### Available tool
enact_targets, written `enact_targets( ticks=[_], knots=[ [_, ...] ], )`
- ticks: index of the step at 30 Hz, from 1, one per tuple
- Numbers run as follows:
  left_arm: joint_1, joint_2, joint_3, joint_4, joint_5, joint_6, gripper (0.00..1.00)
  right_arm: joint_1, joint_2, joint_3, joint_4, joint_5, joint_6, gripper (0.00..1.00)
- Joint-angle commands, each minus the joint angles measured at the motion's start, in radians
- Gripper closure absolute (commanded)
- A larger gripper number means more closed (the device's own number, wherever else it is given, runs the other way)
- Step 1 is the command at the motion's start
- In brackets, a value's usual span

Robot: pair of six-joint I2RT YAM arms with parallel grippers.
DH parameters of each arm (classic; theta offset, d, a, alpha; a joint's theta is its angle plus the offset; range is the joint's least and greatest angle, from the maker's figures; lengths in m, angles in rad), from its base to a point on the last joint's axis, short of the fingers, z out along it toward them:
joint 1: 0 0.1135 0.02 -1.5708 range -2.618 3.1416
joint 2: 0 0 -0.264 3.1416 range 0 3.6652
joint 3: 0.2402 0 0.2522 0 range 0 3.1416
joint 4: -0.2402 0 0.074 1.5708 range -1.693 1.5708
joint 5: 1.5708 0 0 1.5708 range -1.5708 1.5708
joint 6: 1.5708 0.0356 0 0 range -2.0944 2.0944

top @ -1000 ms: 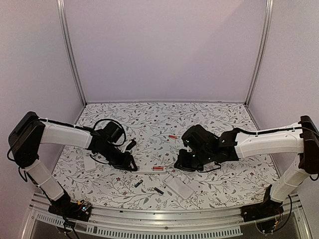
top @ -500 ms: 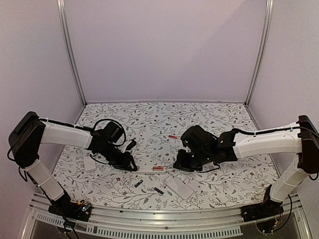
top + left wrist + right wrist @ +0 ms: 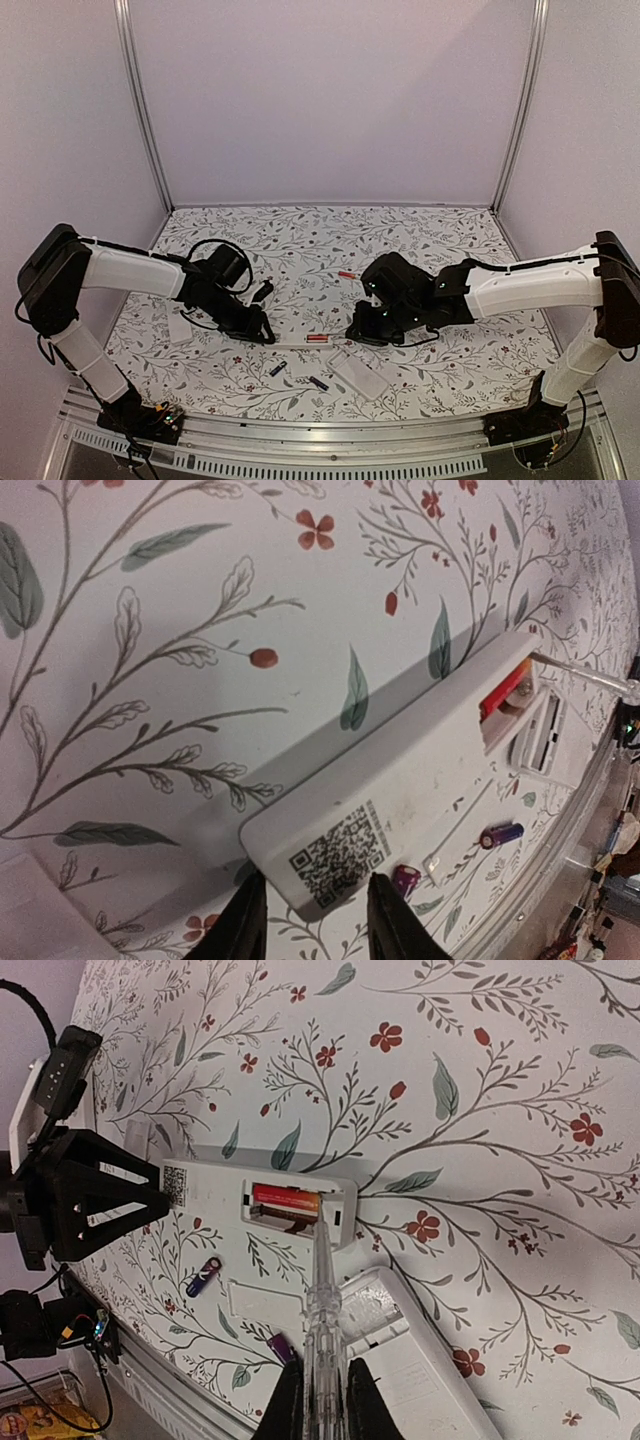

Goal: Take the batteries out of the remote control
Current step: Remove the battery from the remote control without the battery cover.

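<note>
**Top view:** the left gripper (image 3: 262, 333) sits at one end of the white remote (image 3: 296, 341) and the right gripper (image 3: 358, 335) at the other. The arms cover both sets of jaws, so their state can't be read from up here. A red battery (image 3: 318, 339) shows in the remote's open bay. A loose red battery (image 3: 346, 273) lies farther back on the floral table (image 3: 420, 240). A purple cell (image 3: 276, 369) and a second purple cell (image 3: 318, 382) lie near the front, beside a white slab (image 3: 360, 375) that's hard to identify.

**Left wrist:** only the fingertips (image 3: 247, 925) are in frame, cut off at the bottom. They're set narrow, pinching the remote (image 3: 400, 780) at its QR-code end. The red battery (image 3: 503, 690) just peeks out of the bay at the far end, mostly hidden by the bay wall. The purple cell (image 3: 405, 878) is half tucked behind the remote's edge, and the second purple cell (image 3: 500, 834) is in plain sight. The clear stick (image 3: 590, 677) runs out of frame.

**Right wrist:** the right gripper (image 3: 322, 1385) is clamped tight on the clear stick (image 3: 322, 1290). The stick's tip is at the bay's rim, right by the red battery (image 3: 285, 1198), but it's hard to tell whether they touch. Something brownish sits under the red battery and is too small to make out. The left gripper (image 3: 150, 1198) holds the remote (image 3: 215, 1185) by its end. A flat cover (image 3: 262, 1305) lies beside the remote, with the purple cell (image 3: 203, 1276) near it. The second purple cell (image 3: 281, 1345) is right next to the gripper's finger.
</note>
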Motion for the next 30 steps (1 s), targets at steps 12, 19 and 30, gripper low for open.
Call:
enact_targets(
  ticks=[12,19,30],
  knots=[
    [0.0,0.021,0.016,0.017,0.015,0.011,0.67,0.002,0.002,0.019,0.022,-0.062,0.037,1.0],
    [0.001,0.021,0.016,0.017,0.015,0.009,0.67,0.002,-0.027,0.013,0.01,-0.023,0.048,1.0],
    [0.0,0.026,0.016,0.018,0.016,0.009,0.67,0.002,-0.007,0.042,-0.067,0.054,0.021,1.0]
  ],
)
